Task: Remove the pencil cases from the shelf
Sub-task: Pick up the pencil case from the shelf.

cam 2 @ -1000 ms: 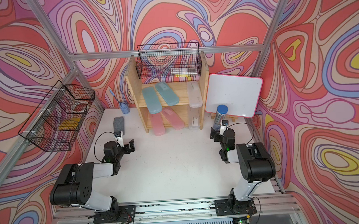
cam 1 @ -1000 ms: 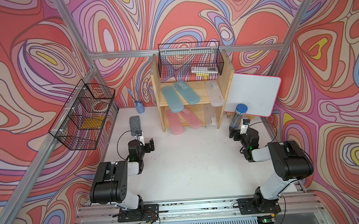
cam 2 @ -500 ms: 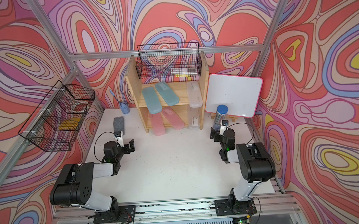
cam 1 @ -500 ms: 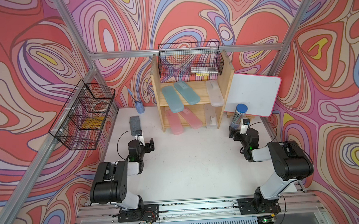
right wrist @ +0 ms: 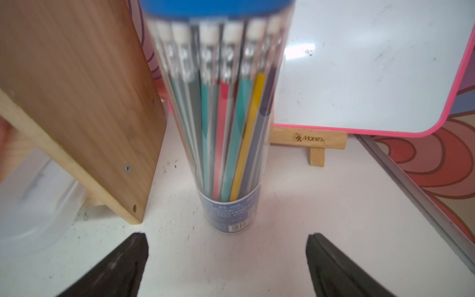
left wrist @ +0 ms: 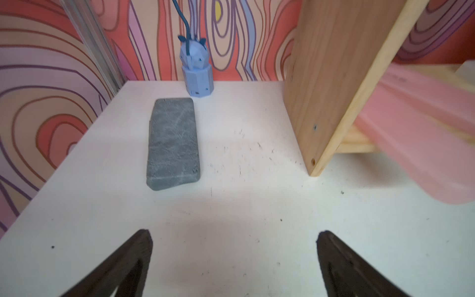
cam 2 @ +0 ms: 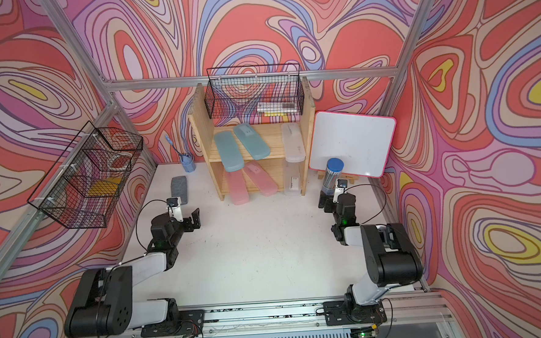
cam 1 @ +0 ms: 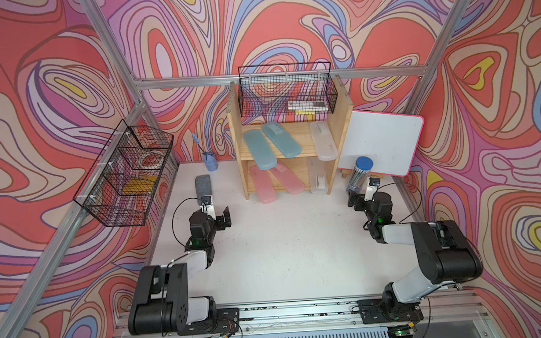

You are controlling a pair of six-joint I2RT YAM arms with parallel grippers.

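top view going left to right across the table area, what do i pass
side wire basket → grey eraser block → shelf → whiteboard. Left out: the blue pen holder and the pencil cylinder, since each overlaps a neighbour.

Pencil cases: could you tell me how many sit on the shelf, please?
6. Upper tier: two teal cases, one clear case. Lower tier: two pink cases, another clear case. None seems hidden.
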